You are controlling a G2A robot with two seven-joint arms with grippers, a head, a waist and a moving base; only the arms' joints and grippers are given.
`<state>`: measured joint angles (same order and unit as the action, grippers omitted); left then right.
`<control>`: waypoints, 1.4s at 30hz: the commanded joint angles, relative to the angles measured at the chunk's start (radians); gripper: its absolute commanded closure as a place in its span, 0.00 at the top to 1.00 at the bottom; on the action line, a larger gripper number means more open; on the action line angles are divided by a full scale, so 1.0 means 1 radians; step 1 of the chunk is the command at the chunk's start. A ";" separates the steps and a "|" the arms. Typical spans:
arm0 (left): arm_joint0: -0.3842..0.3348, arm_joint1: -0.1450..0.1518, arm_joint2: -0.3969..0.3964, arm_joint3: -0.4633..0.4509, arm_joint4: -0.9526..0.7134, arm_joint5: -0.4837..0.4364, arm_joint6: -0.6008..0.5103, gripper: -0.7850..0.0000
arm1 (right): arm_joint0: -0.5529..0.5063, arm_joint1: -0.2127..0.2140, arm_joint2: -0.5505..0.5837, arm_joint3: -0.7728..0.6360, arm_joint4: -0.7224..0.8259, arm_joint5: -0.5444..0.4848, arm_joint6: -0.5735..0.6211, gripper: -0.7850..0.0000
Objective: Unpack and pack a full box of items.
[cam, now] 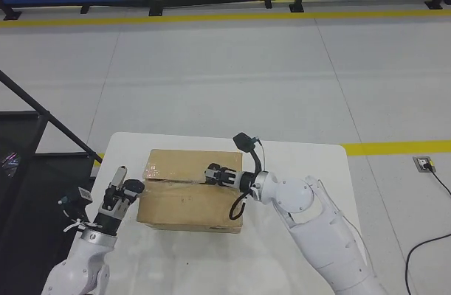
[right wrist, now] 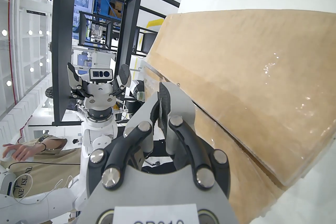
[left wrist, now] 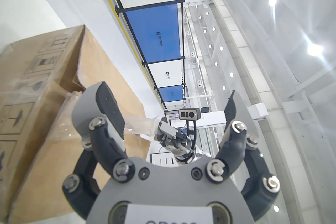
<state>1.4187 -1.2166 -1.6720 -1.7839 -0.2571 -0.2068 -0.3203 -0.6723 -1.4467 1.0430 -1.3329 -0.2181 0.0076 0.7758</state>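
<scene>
Box point(cam: 188, 200) on table point(cam: 306, 158) — tape point(cam: 173, 179) across its seam.

Pale floor point(cam: 210, 66) with yellow line point(cam: 402, 147), bright ceiling lights point(left wrist: 272, 1).

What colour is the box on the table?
The box is plain brown cardboard, with glossy clear tape along its top seam. It shows best in the right wrist view.

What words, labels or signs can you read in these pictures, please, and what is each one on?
Brown cardboard box: handling pictograms only, no words.
White label on the left hand: cut off, unreadable.
White sticker on the right hand: cut off, unreadable.
Blue wall panel: brand mark, not quoted.
</scene>
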 commanded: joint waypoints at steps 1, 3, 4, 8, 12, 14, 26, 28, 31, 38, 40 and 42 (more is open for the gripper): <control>0.007 0.004 -0.019 0.014 -0.009 -0.005 -0.057 1.00 | 0.003 -0.001 -0.003 -0.001 0.001 0.002 -0.003 0.00; 0.005 0.007 -0.029 0.030 -0.019 -0.005 -0.088 1.00 | 0.004 -0.001 -0.005 -0.003 0.002 0.001 -0.012 0.00; 0.001 0.008 -0.032 0.040 -0.036 -0.003 -0.102 1.00 | 0.002 -0.002 -0.006 -0.005 0.008 -0.002 -0.020 0.00; -0.019 0.010 -0.038 0.074 -0.050 0.016 -0.115 1.00 | -0.007 -0.007 -0.006 -0.010 0.034 -0.001 -0.073 0.00; -0.038 0.014 -0.030 0.098 -0.032 0.029 -0.155 1.00 | -0.002 -0.013 -0.019 -0.001 0.046 0.011 -0.110 0.00; -0.047 0.015 -0.029 0.108 -0.034 0.029 -0.159 1.00 | 0.004 -0.015 -0.024 0.005 0.047 0.012 -0.112 0.00; -0.086 0.022 -0.036 0.189 -0.023 0.103 -0.157 1.00 | -0.021 -0.006 -0.009 -0.012 0.028 -0.004 -0.093 0.00; -0.082 0.025 -0.031 0.192 -0.002 0.092 -0.179 1.00 | -0.033 -0.003 -0.004 -0.028 0.018 -0.005 -0.089 0.00; -0.074 0.027 -0.027 0.193 0.000 0.081 -0.215 1.00 | -0.051 0.003 0.007 -0.050 0.003 -0.003 -0.085 0.00; -0.047 0.037 -0.039 0.191 -0.015 0.033 -0.334 1.00 | -0.083 0.014 0.040 -0.082 -0.002 -0.005 -0.076 0.00; -0.038 0.039 -0.049 0.187 -0.032 0.014 -0.341 1.00 | -0.090 0.016 0.048 -0.087 0.001 -0.008 -0.078 0.00; -0.029 0.040 -0.062 0.183 -0.053 -0.004 -0.351 1.00 | -0.094 0.018 0.053 -0.090 0.005 -0.012 -0.079 0.00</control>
<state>1.3859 -1.1770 -1.7273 -1.5985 -0.2990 -0.2019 -0.6673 -0.7651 -1.4295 1.0941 -1.4221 -0.2143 -0.0025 0.6981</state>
